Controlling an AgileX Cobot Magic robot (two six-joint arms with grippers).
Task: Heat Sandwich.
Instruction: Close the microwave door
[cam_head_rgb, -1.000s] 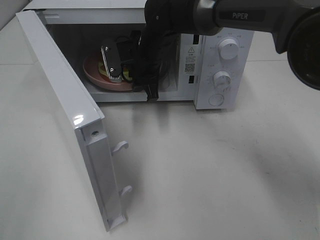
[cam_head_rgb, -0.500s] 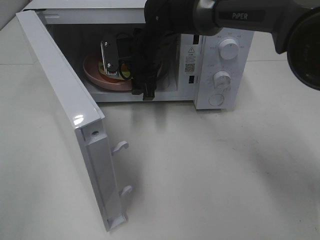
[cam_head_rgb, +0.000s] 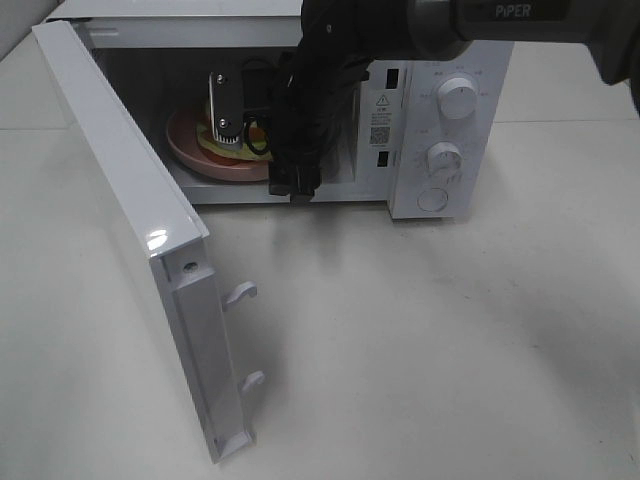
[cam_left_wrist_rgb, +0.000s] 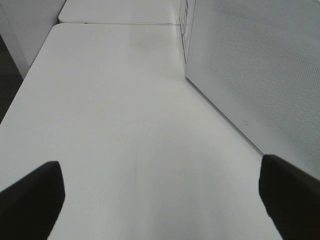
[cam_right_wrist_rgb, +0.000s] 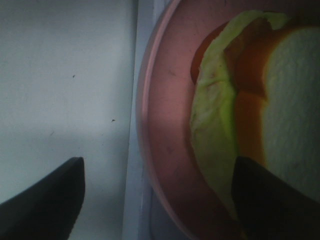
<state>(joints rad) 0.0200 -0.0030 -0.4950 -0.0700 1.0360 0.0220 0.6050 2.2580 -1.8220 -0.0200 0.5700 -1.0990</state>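
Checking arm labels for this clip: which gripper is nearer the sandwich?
Right. The right gripper hangs over the sandwich on the pink plate inside the microwave, jaws open. The left gripper is outside, beside the microwave's perforated outer wall, over the table.

— What does the right arm (cam_head_rgb: 440, 22) look like?
— A rounded grey tube, darker where white "PIPER" lettering (cam_head_rgb: 520, 10) is printed.
— And past the lettering, toward the wrist?
— A black, creased covering (cam_head_rgb: 335, 45) wraps it. Farther from the lettering, thin black cables (cam_head_rgb: 262, 135) loop out. Farthest from it sits a silver metal plate (cam_head_rgb: 225, 110) dotted with small screw heads.
— The ends?
— The wrist views show the left pincer (cam_left_wrist_rgb: 160, 200) with two matte black, blunt fingertips (cam_left_wrist_rgb: 30, 200). The right pincer (cam_right_wrist_rgb: 155, 200) has the same dark wedge shapes.
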